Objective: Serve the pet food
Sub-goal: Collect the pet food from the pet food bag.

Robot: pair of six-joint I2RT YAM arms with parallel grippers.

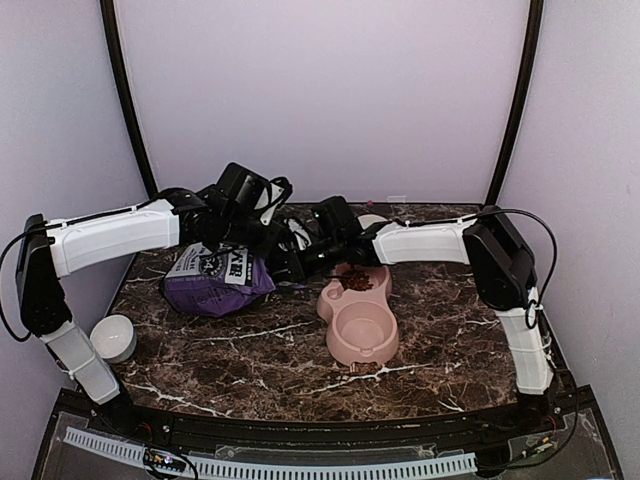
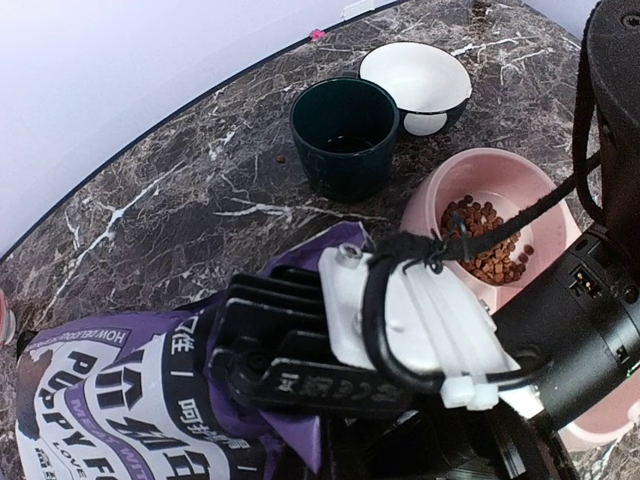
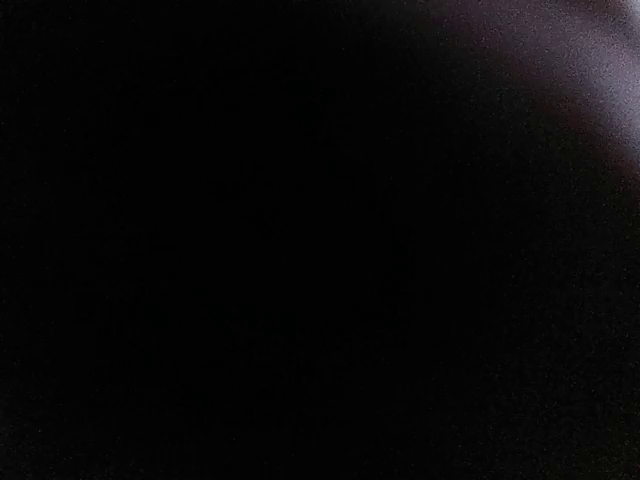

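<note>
The pet food (image 1: 356, 282) is a heap of reddish-brown kibble (image 2: 487, 241) in the far cup of the pink double bowl (image 1: 385, 350); the near cup holds nothing. A purple-and-grey printed bag (image 1: 215, 282) lies to the bowl's left, its mouth raised toward both grippers. My left gripper (image 1: 258, 242) sits at the bag's top edge, and purple bag material (image 2: 290, 420) runs down to where its hidden fingers lie. My right gripper (image 1: 292, 262) reaches in from the right to the bag's mouth with its fingertips hidden. The right wrist view is black.
A dark green cup (image 2: 345, 135) and a white bowl (image 2: 416, 80) stand behind the pink bowl. Near the left arm's base is a small white bowl (image 1: 114, 338). Lavender walls enclose the marble table (image 1: 260, 350) on three sides.
</note>
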